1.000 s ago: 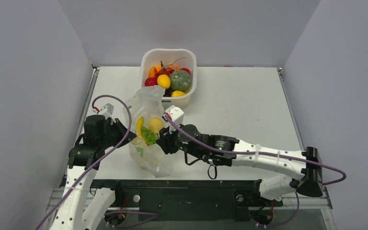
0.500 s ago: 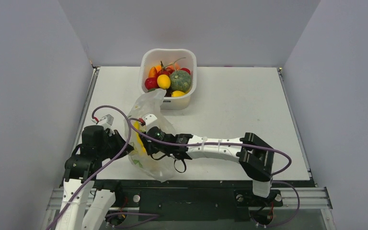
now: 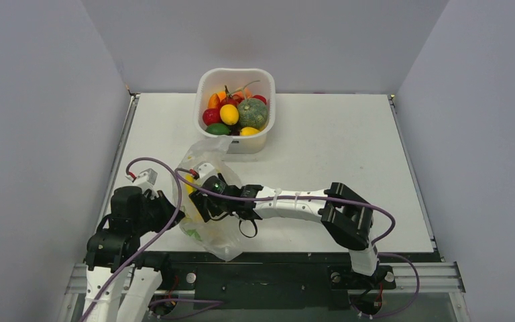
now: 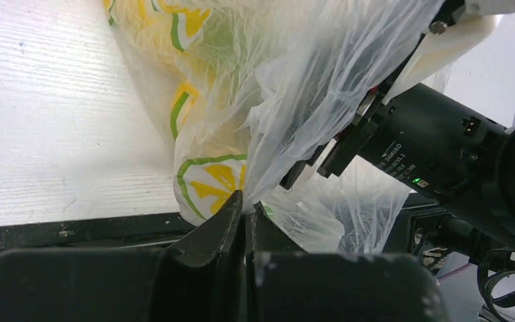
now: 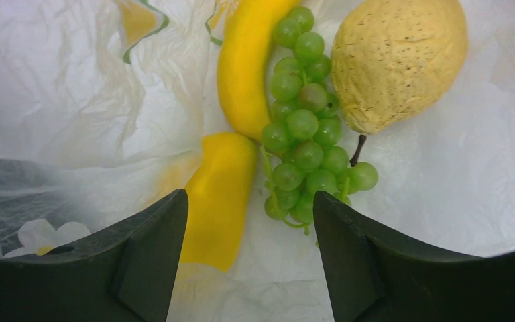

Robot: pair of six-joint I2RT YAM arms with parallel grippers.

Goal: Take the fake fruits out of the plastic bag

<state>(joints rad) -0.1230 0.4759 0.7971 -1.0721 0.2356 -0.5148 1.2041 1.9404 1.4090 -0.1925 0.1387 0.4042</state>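
The plastic bag (image 3: 218,236) lies at the table's near left, transparent with green and yellow print. My left gripper (image 3: 173,213) is shut on a fold of the bag's edge (image 4: 261,134), fingertips together (image 4: 245,201). My right gripper (image 3: 196,205) is open inside the bag. In the right wrist view it (image 5: 250,208) hovers over the fake fruits: a yellow banana (image 5: 245,67), a second long yellow piece (image 5: 218,194) between the fingers, a green grape bunch (image 5: 305,127) and a rough yellow lemon-like fruit (image 5: 395,60). None is gripped.
A white tub (image 3: 204,84) at the back centre holds red, orange, yellow and green fruits and a grey-green squash (image 3: 253,113). The right arm (image 3: 295,203) stretches across the near table. The table's front edge (image 4: 74,228) is just below the bag.
My right gripper has moved left and into the bag's mouth. My left gripper has pulled back toward the near left, still holding the bag, which now sits lower.
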